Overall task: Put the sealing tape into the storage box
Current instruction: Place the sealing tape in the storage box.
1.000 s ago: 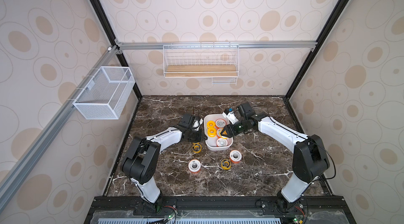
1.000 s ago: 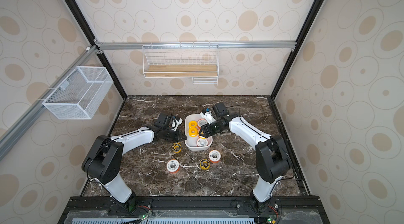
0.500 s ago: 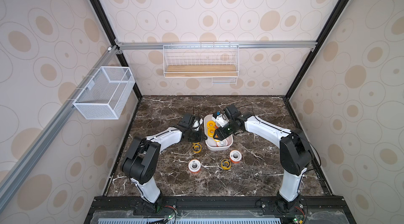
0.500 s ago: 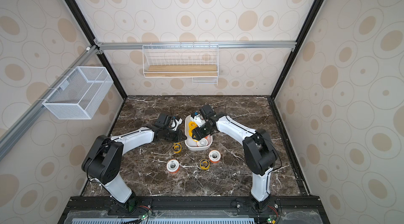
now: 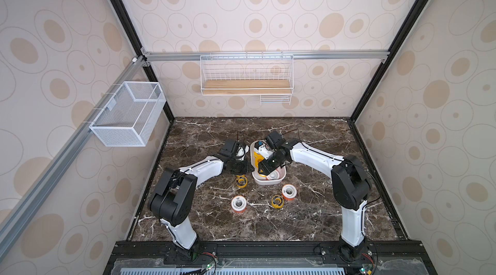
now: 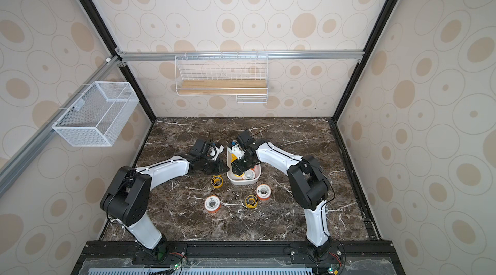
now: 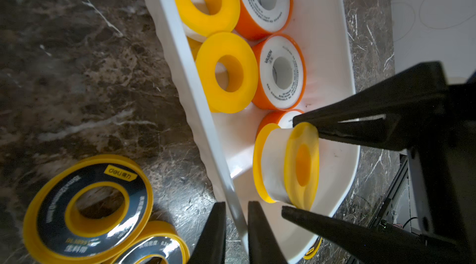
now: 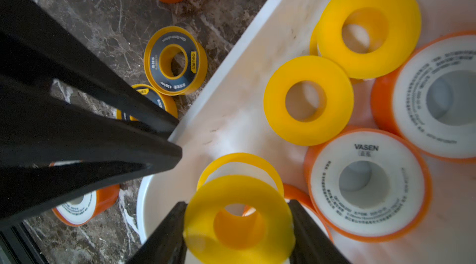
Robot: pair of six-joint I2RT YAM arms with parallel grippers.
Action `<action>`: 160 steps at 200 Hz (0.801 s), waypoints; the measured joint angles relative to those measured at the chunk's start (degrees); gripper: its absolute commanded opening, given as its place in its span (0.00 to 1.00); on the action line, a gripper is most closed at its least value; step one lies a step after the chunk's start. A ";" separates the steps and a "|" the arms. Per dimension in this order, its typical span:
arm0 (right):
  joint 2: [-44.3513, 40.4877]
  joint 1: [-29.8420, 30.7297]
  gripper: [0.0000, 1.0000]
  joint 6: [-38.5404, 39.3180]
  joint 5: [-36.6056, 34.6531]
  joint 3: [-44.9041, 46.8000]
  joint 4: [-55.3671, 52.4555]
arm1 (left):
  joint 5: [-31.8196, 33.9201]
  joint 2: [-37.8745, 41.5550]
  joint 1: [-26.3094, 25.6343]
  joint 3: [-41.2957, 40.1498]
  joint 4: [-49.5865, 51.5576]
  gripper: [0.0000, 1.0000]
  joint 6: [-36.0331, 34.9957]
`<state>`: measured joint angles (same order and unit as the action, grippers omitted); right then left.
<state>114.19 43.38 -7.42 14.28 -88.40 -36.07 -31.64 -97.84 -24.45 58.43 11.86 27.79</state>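
Left gripper (image 7: 235, 207): jaws nearly closed, pinching the side wall of the white box (image 7: 180, 56), one finger inside and one outside.

Right gripper (image 8: 237, 213): about half open. I have a plain yellow spool (image 7: 301, 162) clamped across its rim over the box's rounded end; I cannot tell if it touches the floor.

The box sits mid-frame in both top views. Orange spools (image 5: 239, 203) and dark-faced yellow spools (image 5: 277, 200) lie loose on the marble below it.

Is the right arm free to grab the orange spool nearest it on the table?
Probably not: the right gripper holds a plain yellow spool over the storage box. The orange spool lies uncovered.
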 measured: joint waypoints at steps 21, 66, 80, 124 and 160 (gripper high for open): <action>0.92 0.24 0.60 0.07 -0.44 -0.68 -0.15 | 0.00 0.00 0.00 0.00 0.00 0.21 0.02; 2.34 0.42 0.60 0.20 -1.31 -1.88 -0.70 | 0.02 0.00 0.00 0.02 0.04 0.20 0.00; 2.60 0.48 0.60 0.22 -1.46 -2.45 -0.87 | 0.02 0.00 0.00 0.02 0.04 0.21 0.00; 4.02 0.96 0.61 0.31 -1.75 -4.00 -1.18 | 0.02 0.00 0.00 0.11 0.24 0.21 0.00; 4.55 1.09 0.60 0.42 -1.84 -4.79 -1.49 | 0.02 0.00 0.00 0.11 0.26 0.21 0.00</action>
<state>118.74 44.47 -7.01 12.45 -93.19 -37.56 -31.62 -97.84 -24.45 58.54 12.12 27.79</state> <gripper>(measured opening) 0.603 0.205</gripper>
